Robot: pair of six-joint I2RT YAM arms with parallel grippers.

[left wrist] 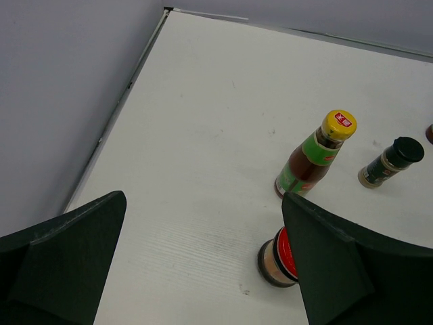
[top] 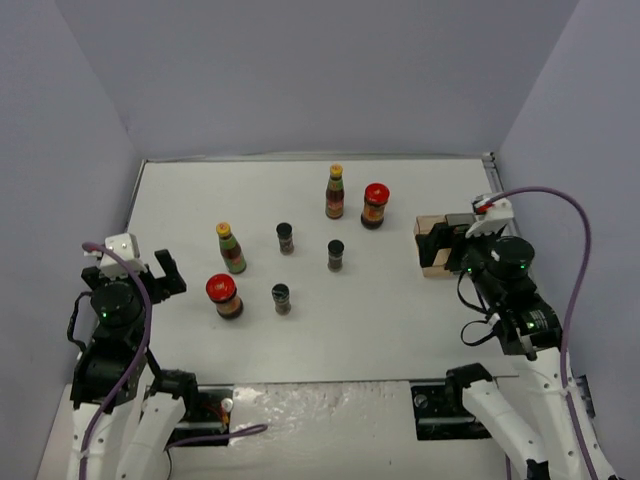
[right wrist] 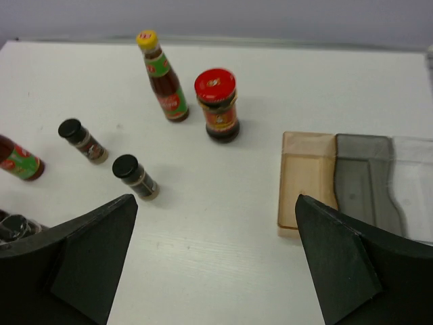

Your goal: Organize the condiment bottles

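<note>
Seven condiment bottles stand loose on the white table [top: 400, 320]. One yellow-capped bottle [top: 335, 192] and one red-lidded jar [top: 375, 205] are at the back middle. The other yellow-capped bottle [top: 231, 248] and red-lidded jar [top: 224, 296] are at the left. Three black-capped shakers [top: 285, 238] [top: 336, 255] [top: 281, 298] stand between them. My left gripper [top: 132, 272] is open and empty, left of the near jar [left wrist: 274, 261]. My right gripper [top: 442, 246] is open and empty above the tray's left end. In the right wrist view it [right wrist: 216, 264] hangs over bare table.
A clear brownish plastic tray [right wrist: 308, 179] lies at the right, with grey and clear sections beside it. Purple-grey walls close the table at the back and sides. A metal edge strip [left wrist: 115, 112] runs along the left.
</note>
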